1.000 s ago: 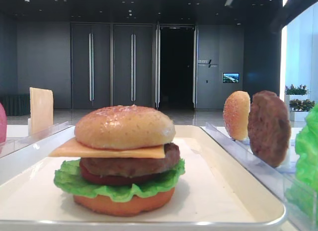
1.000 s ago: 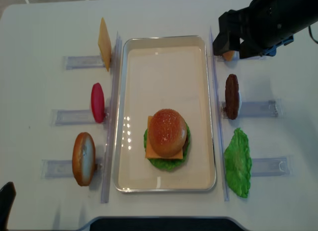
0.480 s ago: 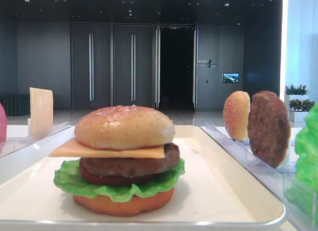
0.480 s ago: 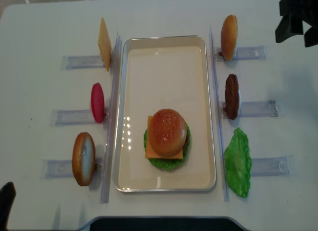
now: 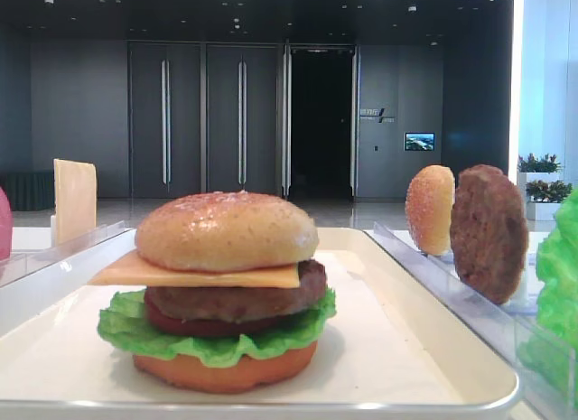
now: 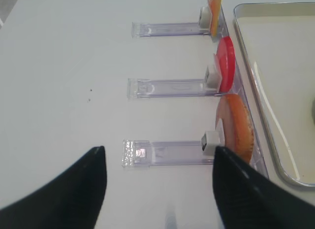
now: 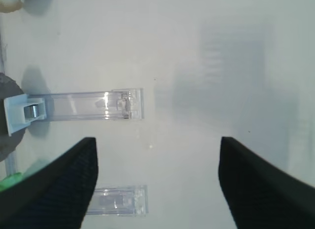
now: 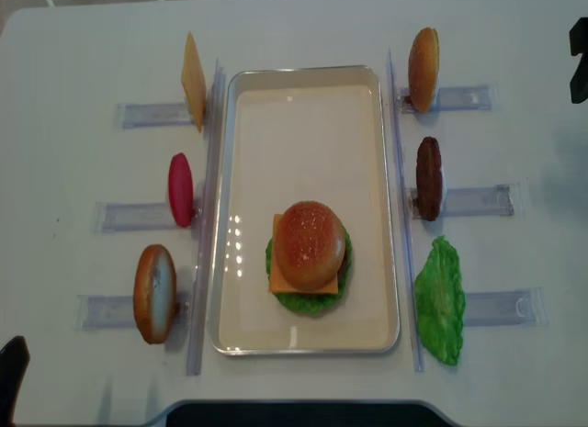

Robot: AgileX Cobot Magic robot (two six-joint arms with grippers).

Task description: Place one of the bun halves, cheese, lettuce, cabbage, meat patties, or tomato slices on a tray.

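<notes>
Each tool, left (image 6: 157,189) and right (image 7: 157,184), has two broad black fingers (image 7: 54,189) (matte, finely textured surface).

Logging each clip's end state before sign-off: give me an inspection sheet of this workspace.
Surface: white table, no spills seen.
Job's things: tray holds a stacked burger, top to bottom: bun top, cheese, patty, tomato, lettuce, bottom bun. In the clear racks stand a spare cheese slice, tomato slice, bun, second bun and patty. A lettuce leaf lies at its rack.
Clutter: nothing seen.
Grippers: left gripper and right gripper both open, empty, above the table.
Cables: nothing seen.
Surroundings: dark hall with doors and planters.
</notes>
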